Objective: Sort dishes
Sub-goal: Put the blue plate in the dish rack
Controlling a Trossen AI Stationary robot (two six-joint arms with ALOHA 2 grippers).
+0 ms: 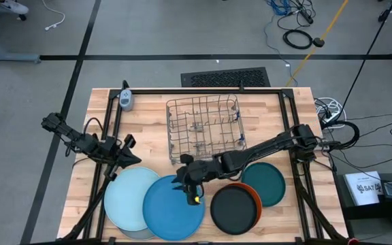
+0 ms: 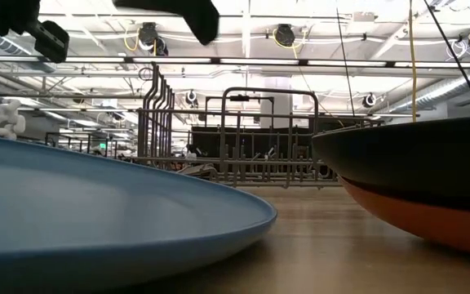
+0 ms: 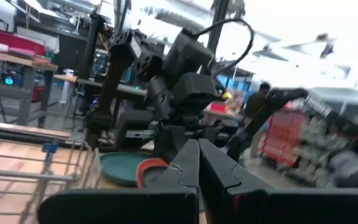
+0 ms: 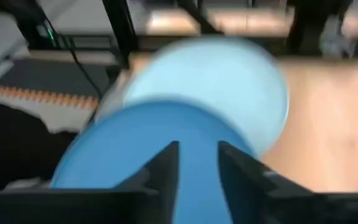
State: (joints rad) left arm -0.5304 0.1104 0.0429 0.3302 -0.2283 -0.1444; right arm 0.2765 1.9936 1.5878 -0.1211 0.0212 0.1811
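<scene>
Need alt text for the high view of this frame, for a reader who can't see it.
Overhead: the right gripper, fingers apart, hovers over a mid-blue plate that overlaps a pale blue plate. Beside them a black plate sits on an orange plate near a teal plate; an empty wire rack stands behind.

The near half of the desk [image 1: 148, 116] was crowded: a pale blue plate [image 1: 124, 194], a mid-blue plate [image 1: 165, 207] overlapping it, a black plate [image 1: 233, 207] on an orange one [image 1: 256, 197], and a teal plate [image 1: 267, 182] lay almost edge to edge. The rack [image 1: 203, 129] blocked the middle. The right arm [image 1: 264, 150] stretched low across, its hand [image 1: 188, 192] over the mid-blue plate. Bare wood lay open on either side of the rack.
</scene>
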